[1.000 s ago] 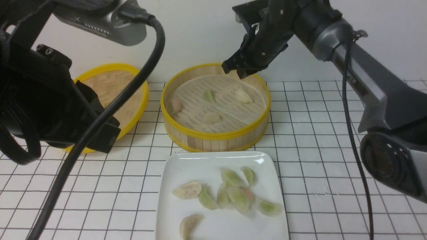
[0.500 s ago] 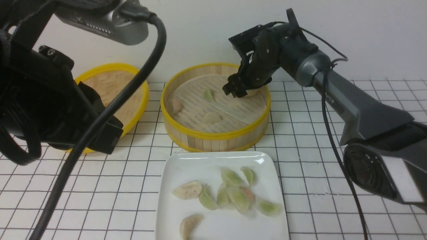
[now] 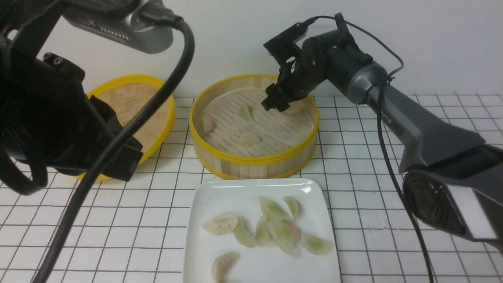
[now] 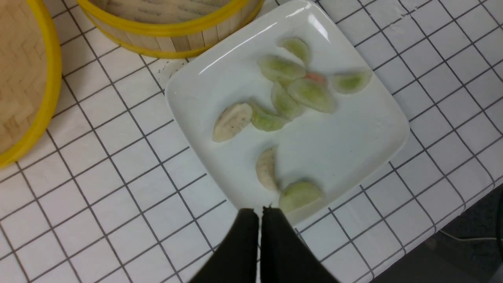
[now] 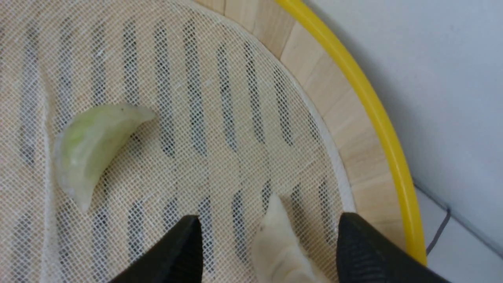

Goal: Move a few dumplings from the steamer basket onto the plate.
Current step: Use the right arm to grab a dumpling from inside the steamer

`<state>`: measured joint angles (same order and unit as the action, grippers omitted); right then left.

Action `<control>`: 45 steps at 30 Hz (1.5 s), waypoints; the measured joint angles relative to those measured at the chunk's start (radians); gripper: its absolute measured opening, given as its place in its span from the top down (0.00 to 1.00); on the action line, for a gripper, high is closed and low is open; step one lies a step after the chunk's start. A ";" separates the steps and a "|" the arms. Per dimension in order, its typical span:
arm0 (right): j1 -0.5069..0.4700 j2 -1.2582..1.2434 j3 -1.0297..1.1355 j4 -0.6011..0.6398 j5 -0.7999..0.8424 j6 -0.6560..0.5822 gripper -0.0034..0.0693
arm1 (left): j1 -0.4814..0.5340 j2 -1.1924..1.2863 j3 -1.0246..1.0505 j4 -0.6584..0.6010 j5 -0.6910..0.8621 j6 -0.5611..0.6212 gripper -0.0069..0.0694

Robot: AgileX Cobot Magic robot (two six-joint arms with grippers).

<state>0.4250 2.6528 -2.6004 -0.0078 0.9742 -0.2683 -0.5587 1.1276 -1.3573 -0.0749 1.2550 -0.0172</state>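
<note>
At the far left the left arm (image 3: pixel 59 118) fills the front view as a dark bulk with a thick cable. The left gripper (image 4: pixel 259 210) is raised above the white tiled table (image 3: pixel 393 137), its two black fingers (image 4: pixel 243 239) pressed together with nothing between them. Just to the right and farther back lies the flat woven lid (image 3: pixel 129 106) with its yellow rim, apart from the steamer basket (image 3: pixel 253 161), which stands at the middle of the table near the back wall. On the pale liner (image 5: pixel 220 98) inside the basket, from left to right, lie a pinkish dumpling (image 3: pixel 205 125) by the left wall, a green dumpling (image 3: pixel 246 113) toward the back, a cream dumpling (image 3: pixel 250 138) nearer the front, and a second cream dumpling (image 3: pixel 294 107) close to the far right wall. In front of the basket, and just apart from it, sits the plate (image 3: pixel 220 192). It holds two cream dumplings (image 3: pixel 221 224) on its left half, one behind the other, and a loose cluster of green ones (image 3: pixel 281 234) to their right, several touching or overlapping, with a hint of orange-pink among them. From the right side the right arm (image 3: pixel 416 118) reaches in over the basket, and the right gripper (image 3: pixel 276 103) is lowered to the liner. Its fingers (image 5: pixel 173 255) are spread wide and straddle the second cream dumpling (image 5: pixel 281 251) without visibly touching it, so the dumpling lies loose on the mesh between them, close to the basket's yellow rim (image 5: pixel 377 114).
</note>
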 joint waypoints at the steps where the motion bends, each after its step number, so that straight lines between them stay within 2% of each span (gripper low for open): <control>1: 0.000 0.004 0.000 0.000 -0.004 -0.017 0.37 | 0.000 0.000 0.000 0.000 0.000 0.000 0.92; 13: 0.000 0.045 -0.004 -0.053 -0.007 -0.042 0.40 | 0.000 0.000 0.000 -0.015 0.000 0.000 0.92; 15: 0.000 0.045 -0.005 -0.059 0.008 -0.041 0.44 | 0.000 0.000 0.000 -0.019 0.000 0.000 0.92; 17: -0.003 0.039 -0.006 -0.064 0.056 -0.036 0.63 | 0.000 0.000 0.000 -0.023 0.000 0.000 0.92; 18: -0.003 0.037 -0.006 -0.064 0.059 -0.036 0.63 | 0.000 0.000 0.000 -0.023 0.000 0.000 0.92; 19: -0.005 0.031 -0.006 -0.065 0.076 -0.036 0.69 | 0.000 0.000 0.000 -0.023 0.000 0.000 0.92; 30: -0.006 -0.079 -0.006 -0.046 0.254 -0.013 0.69 | 0.000 0.000 0.000 -0.024 0.000 0.000 0.92; 38: -0.008 -0.185 -0.023 -0.003 0.286 0.067 0.69 | 0.000 0.000 0.000 -0.024 0.000 0.000 0.92; 41: -0.008 -0.299 0.055 0.044 0.284 0.116 0.69 | 0.000 0.000 0.000 -0.023 0.000 0.000 0.92; 45: -0.007 -0.582 0.418 0.165 0.276 0.133 0.69 | 0.000 -0.001 0.000 -0.016 0.000 0.002 0.92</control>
<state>0.4181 2.0707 -2.1828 0.1575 1.2506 -0.1352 -0.5587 1.1268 -1.3573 -0.0906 1.2550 -0.0155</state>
